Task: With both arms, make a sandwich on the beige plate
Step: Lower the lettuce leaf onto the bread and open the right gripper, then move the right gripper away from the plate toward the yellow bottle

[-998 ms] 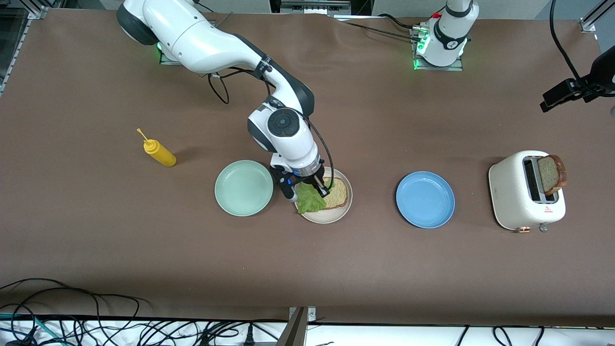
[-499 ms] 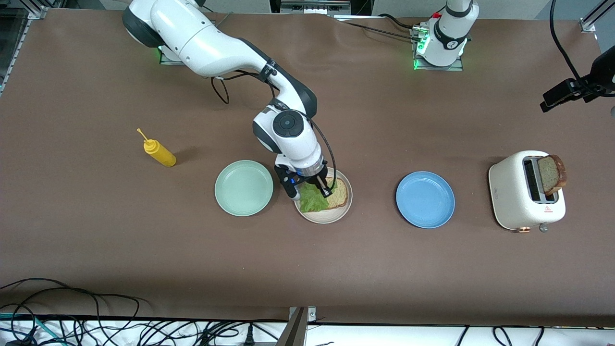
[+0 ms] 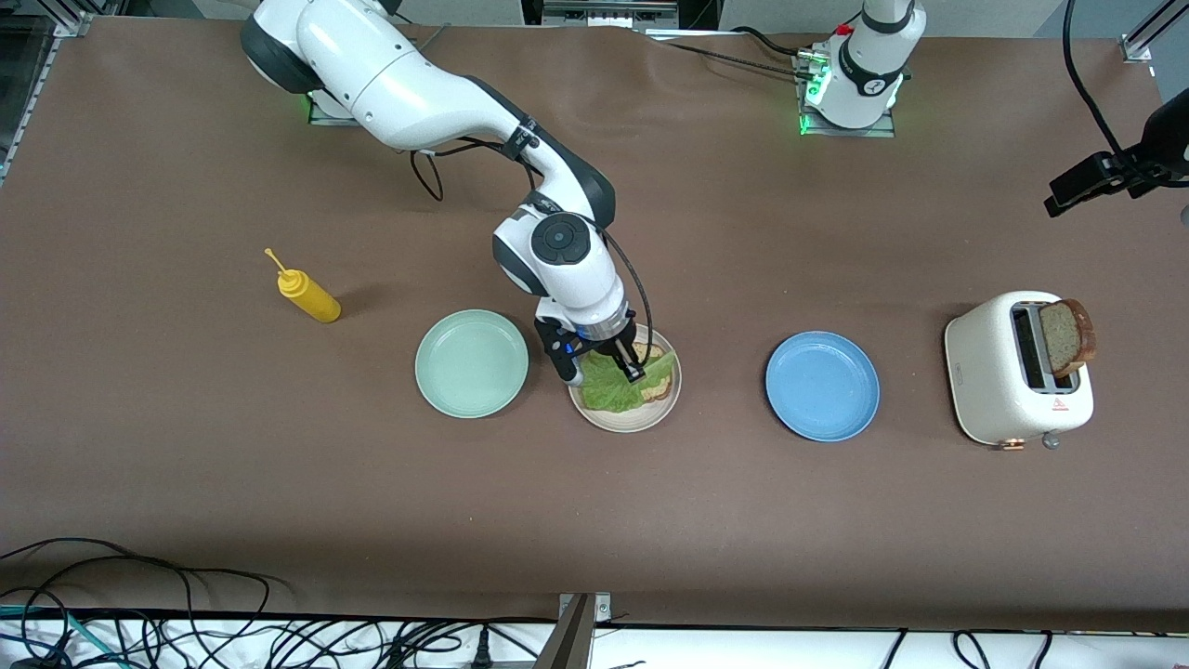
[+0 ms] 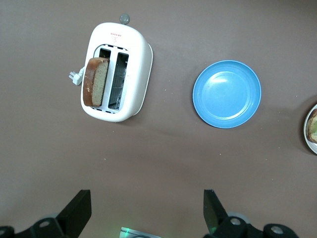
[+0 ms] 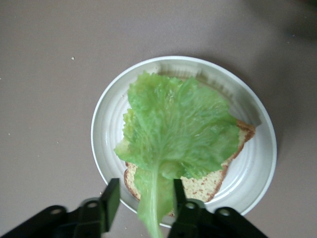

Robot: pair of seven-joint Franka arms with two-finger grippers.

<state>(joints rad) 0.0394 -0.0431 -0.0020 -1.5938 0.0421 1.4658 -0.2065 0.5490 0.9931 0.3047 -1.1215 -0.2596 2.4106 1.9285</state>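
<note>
Matt brown counter [image 3: 186, 446], cloth-like, faintly creased near the arms' bases. The beige plate [image 5: 252, 173] shows a soft sheen and fine concentric ridges. The lettuce leaf [image 5: 181, 131] is ruffled, veined, slightly glossy. The bread slice [image 5: 208, 186] under it looks grainy and speckled. The blue plate [image 4: 227, 94] is smooth, satiny. The toaster [image 4: 136, 74] is smooth off-white. Glossy white shells on the right arm [image 3: 409, 79].
</note>
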